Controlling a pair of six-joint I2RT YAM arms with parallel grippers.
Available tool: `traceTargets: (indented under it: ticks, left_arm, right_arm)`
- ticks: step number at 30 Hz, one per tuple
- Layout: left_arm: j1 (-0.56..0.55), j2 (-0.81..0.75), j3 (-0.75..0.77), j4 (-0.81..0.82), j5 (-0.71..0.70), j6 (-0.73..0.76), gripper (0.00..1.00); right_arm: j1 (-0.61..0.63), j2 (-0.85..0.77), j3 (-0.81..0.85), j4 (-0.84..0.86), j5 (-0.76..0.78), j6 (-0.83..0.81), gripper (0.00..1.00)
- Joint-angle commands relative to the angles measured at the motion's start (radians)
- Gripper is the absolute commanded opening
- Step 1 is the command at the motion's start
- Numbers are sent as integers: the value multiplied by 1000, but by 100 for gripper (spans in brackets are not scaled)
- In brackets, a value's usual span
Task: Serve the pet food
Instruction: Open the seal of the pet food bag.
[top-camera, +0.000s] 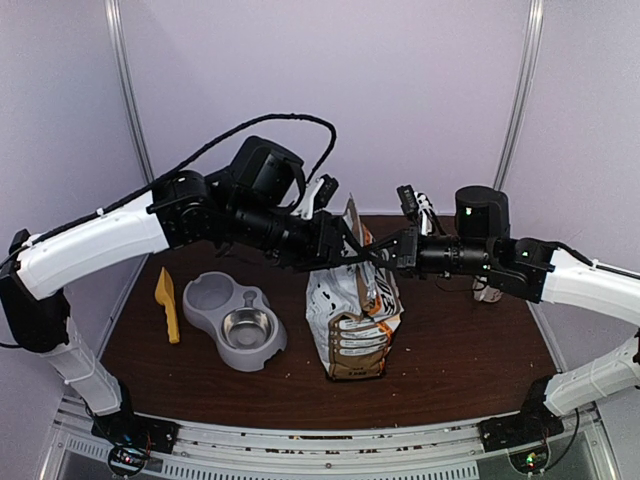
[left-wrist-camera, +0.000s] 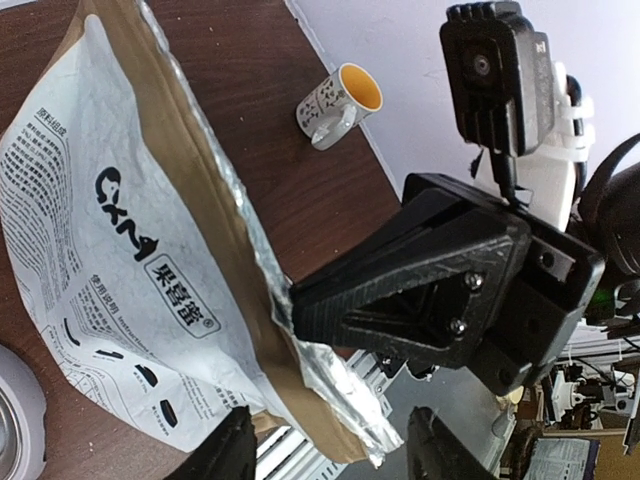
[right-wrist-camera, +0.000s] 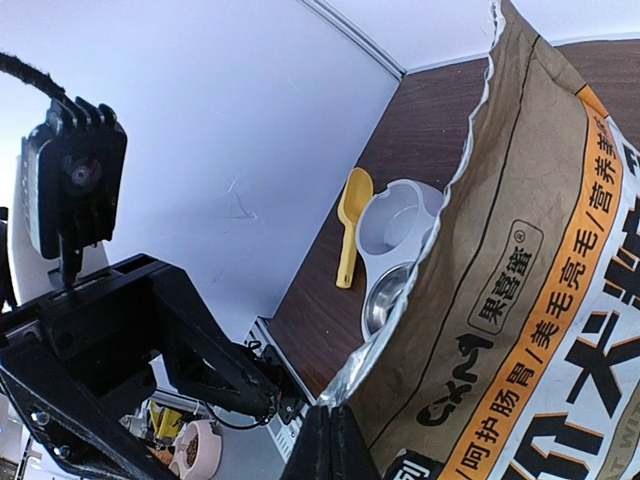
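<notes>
The pet food, hidden inside the upright bag (top-camera: 352, 320) on the counter (top-camera: 470, 340), likely pours loose and spills easily, so the soft foil rim is the hold: the right claw (right-wrist-camera: 322, 440) pinches it and the left claw (left-wrist-camera: 330, 445) stands spread around it.

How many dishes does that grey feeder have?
2: a plain grey well at its far-left end, and a steel bowl at its near-right end, beside the bag. None look hidden.
</notes>
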Motion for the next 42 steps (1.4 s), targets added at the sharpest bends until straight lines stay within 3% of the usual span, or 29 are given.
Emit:
traceTargets:
  ticks: [1,6,13,19,30,39,42]
  left_arm:
    - [-7,53,65,-40,-14,-13,54]
    - [-16,107,130,-96,-10,-19,52]
    - [-17,133,148,-121,-2,-40,38]
    - [-18,163,183,-138,11,-42,37]
    - [-16,204,224,-176,23,-53,20]
    - [-16,209,226,-175,20,-57,1]
    - [-16,209,228,-175,18,-58,0]
  right_arm:
    - [12,-20,13,8,14,-19,0]
    - [14,-27,17,-27,44,-35,0]
    - [17,-33,30,-70,85,-55,0]
    - [30,-31,50,-113,129,-83,0]
    - [55,-14,64,-133,160,-96,0]
    - [66,-9,69,-132,161,-100,0]
    - [68,-11,72,-138,162,-104,0]
